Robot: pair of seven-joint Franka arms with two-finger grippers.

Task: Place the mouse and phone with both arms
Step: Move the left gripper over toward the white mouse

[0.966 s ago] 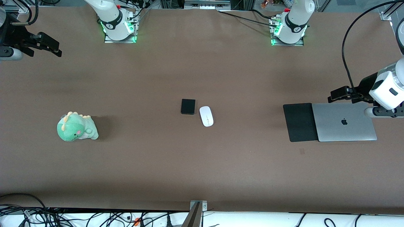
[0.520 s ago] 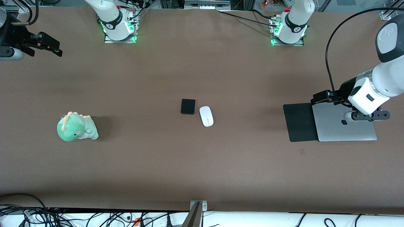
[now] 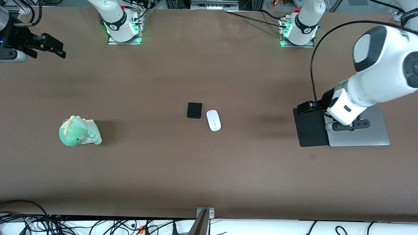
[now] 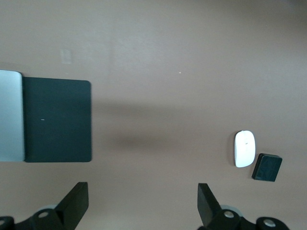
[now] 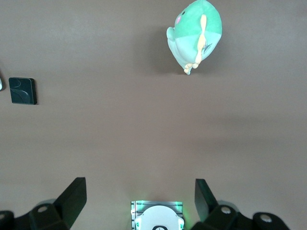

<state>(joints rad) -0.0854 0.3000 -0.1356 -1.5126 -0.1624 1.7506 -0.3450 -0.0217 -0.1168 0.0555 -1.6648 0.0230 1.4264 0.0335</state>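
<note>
The phone (image 3: 194, 110) and the mouse (image 3: 213, 120) lie flat near the middle of the table (image 3: 209, 182), just beside each other with a thin strip of brown between them; in the front view the mouse sits at about four o'clock from the phone. Bare tabletop surrounds the pair on every side. The plush dinosaur (image 3: 79, 131) is well apart at roughly eight o'clock from them, toward the right arm's end. The black mouse pad (image 3: 310, 130) lies well apart at three o'clock, toward the left arm's end, with the closed silver laptop (image 3: 375, 138) overlapping the pad's edge that faces away from the phone. The left gripper (image 3: 302, 108) hangs over the mouse pad's twelve o'clock corner, jaws spread wide and holding nothing. In the left wrist view its fingers (image 4: 76, 203) frame bare table, with the pad's straight edge and the mouse (image 4: 244, 148) and phone (image 4: 267, 167) in sight. The right gripper (image 3: 55, 49) waits at ten o'clock in the front view, near the table's edge at the right arm's end. Its jaws are also wide apart and empty, and its wrist view shows a white arm's base between its fingers (image 5: 74, 194).
</note>
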